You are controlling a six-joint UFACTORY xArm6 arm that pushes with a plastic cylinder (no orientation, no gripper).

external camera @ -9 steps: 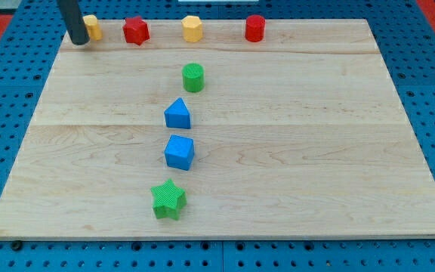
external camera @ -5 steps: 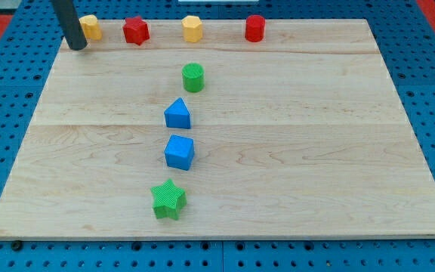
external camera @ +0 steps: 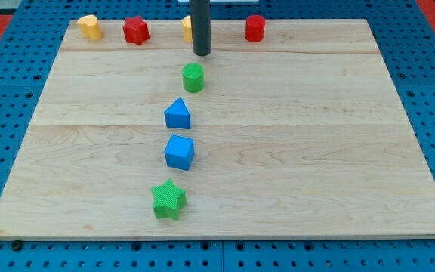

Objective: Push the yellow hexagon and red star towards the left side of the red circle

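Along the top edge of the board (external camera: 399,151), my tip (external camera: 202,54) has swung from the upper-left corner to top centre, now standing in front of the yellow hexagon (external camera: 187,29) and hiding most of it. There is no hand, only the bare rod, holding nothing. The red star (external camera: 135,30) sits further left, the red circle (external camera: 255,27) to the right; neither has moved. I judge the push on the hexagon is only being lined up, not begun

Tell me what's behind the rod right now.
The yellow hexagon sits behind the rod; only its left edge shows, the rest is covered. My tip rests just beyond the green cylinder.
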